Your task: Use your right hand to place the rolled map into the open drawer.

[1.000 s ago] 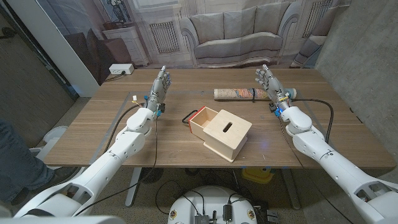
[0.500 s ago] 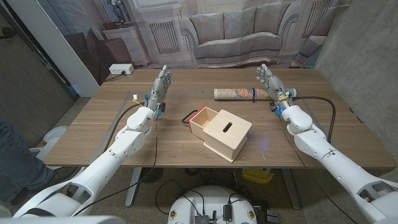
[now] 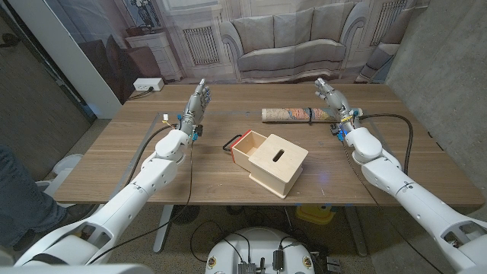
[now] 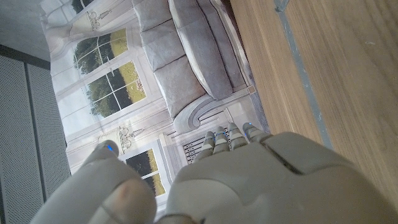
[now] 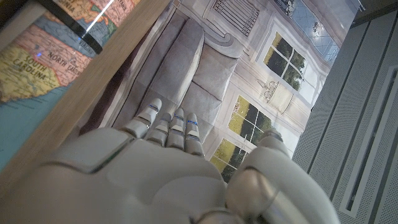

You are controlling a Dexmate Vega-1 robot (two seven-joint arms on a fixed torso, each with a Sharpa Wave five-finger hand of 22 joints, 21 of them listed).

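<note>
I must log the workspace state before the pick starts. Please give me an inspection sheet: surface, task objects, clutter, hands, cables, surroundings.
Surface: wooden table, bare wood in front of both arms.
Job's things: rolled map lying near the far edge; wooden box at centre with its open drawer pulled out, red on its front.
Clutter: nothing seen.
Hands: left hand raised, holding nothing; right hand raised beside the map's end, not gripping it.
Cables: black cable looping from the right wrist; another along the left arm.
Surroundings: sofa-print backdrop; white power strip on the table's far left corner.
</note>
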